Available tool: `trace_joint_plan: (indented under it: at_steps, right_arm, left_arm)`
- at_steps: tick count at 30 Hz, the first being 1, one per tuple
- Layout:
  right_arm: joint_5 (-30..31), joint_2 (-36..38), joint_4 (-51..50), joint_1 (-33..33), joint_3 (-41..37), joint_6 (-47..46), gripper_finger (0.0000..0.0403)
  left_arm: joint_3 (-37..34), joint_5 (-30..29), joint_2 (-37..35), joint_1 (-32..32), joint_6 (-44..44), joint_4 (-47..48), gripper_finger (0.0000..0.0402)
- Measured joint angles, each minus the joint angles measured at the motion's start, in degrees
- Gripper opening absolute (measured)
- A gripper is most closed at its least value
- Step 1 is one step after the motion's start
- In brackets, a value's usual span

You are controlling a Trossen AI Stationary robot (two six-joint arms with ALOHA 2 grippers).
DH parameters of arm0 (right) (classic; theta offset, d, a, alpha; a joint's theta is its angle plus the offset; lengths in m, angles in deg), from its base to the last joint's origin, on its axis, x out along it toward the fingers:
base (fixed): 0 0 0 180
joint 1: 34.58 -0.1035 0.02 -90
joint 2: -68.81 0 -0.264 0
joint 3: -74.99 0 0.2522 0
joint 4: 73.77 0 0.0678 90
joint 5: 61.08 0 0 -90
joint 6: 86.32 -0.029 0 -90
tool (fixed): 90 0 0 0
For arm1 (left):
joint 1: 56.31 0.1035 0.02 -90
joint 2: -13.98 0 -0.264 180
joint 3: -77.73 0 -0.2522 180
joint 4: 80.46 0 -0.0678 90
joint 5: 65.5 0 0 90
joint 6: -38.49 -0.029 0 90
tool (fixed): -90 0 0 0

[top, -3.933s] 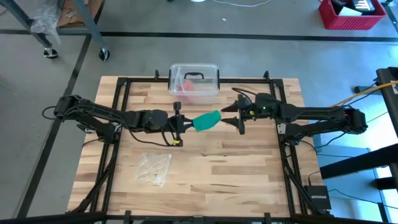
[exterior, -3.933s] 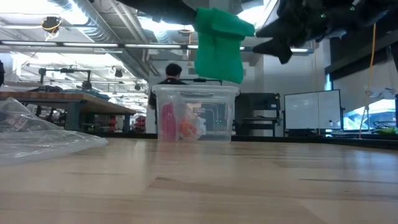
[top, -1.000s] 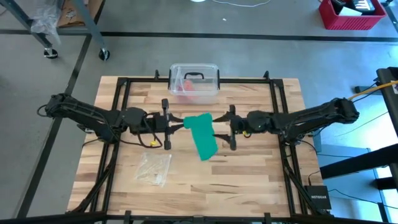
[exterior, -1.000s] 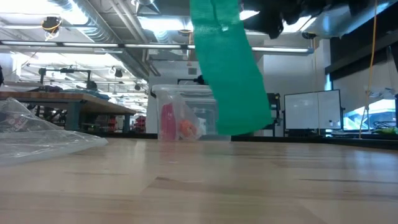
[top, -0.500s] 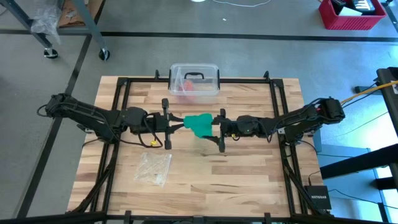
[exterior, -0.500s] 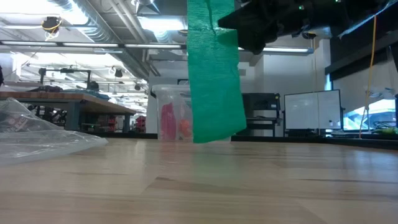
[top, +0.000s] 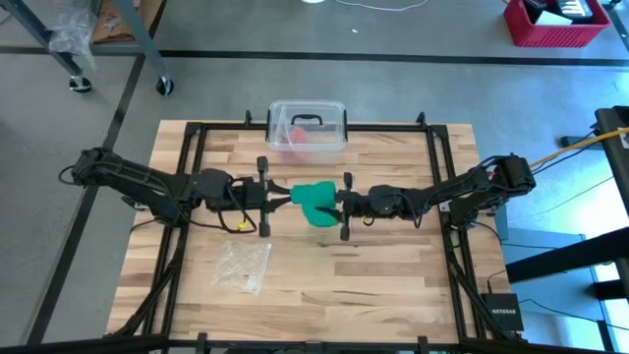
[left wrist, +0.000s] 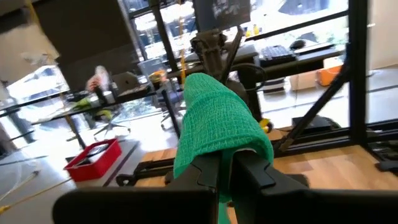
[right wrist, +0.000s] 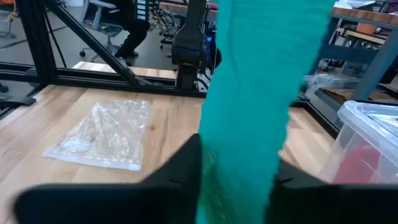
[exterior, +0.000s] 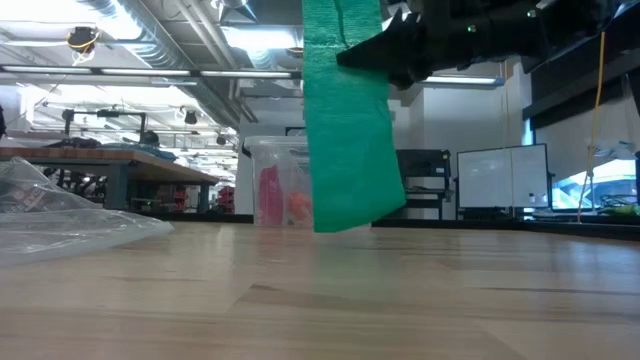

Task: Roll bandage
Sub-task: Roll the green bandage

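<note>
Hanging above the desk [top: 393, 265], the bandage [top: 316, 200] showed no readable writing; left gripper [top: 282, 196] jaws clamped it and right gripper [top: 336, 206] jaws were still closing on it.

We are in a robotics lab or workshop: the wooden table [top: 393, 256] sits in a black metal frame [top: 432, 147] on a grey concrete floor [top: 216, 29] marked with dark tape lines. Across the room we see exposed ceiling ducts [exterior: 160, 40], long workbenches [exterior: 100, 155] and a whiteboard [exterior: 500, 178], and a red crate [top: 555, 25] stands on the floor
</note>
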Motion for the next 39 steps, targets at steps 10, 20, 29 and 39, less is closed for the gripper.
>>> trace_joint_plan:
  at_steps: [10,20,29,39]
  right_arm:
    - [-0.6,0.0,-1.4,-0.9,0.0,2.0,0.0007]
    - [-0.3,0.0,-2.3,-7.7,0.8,9.7,0.0005]
    - [10.6,0.7,-18.0,-18.0,12.7,22.2,0.0003]
    - [14.8,0.8,-35.3,-23.9,29.6,33.8,0.0002]
  left_arm:
    - [0.0,10.3,-2.5,-0.3,1.1,0.6,0.0011]
    - [0.0,-3.7,-4.4,-0.8,-10.7,-5.0,0.0011]
    - [0.0,-5.9,-4.4,1.8,-14.6,-2.6,0.0011]
    - [-1.2,-6.5,-4.5,4.3,-14.0,0.2,0.0011]
